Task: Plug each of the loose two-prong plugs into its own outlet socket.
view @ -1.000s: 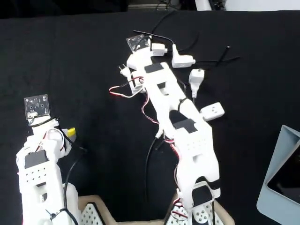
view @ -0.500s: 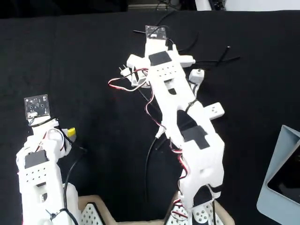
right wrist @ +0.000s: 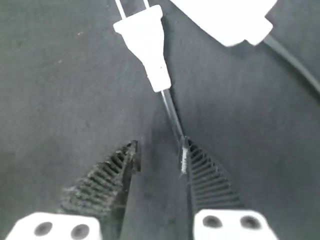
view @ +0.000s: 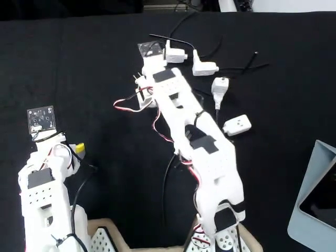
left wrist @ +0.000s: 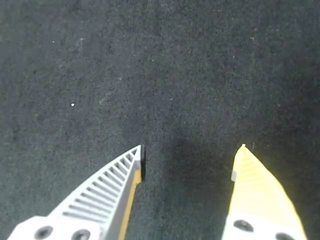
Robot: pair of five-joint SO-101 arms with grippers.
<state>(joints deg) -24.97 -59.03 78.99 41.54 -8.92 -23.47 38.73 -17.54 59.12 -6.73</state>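
High view: at the lower left of the frame the left arm [view: 44, 199] sits folded over the black table [view: 79, 52]. Its wrist view shows the left gripper [left wrist: 191, 147] spread open above bare table, one finger white and one yellow. The right arm [view: 210, 157] runs from bottom centre to upper centre. It lies across black cables [view: 165, 184] and covers part of the plug cluster. A pair of prongs [view: 137, 77] pokes out just left of it. Right of the arm lie a white block [view: 176, 54], an angled white piece [view: 203, 67], a corded white plug [view: 219, 86] and, lower, a small socket block [view: 237, 125]. A grey-blue container [view: 315, 199] sits at the right edge.

In the right wrist view the right gripper [right wrist: 157, 147] is open and grips nothing. A white two-prong plug [right wrist: 145, 42] lies just ahead with its prongs pointing away. Its black cord [right wrist: 172, 112] runs back to touch one fingertip, and a larger white body [right wrist: 225, 20] lies just beside the plug.
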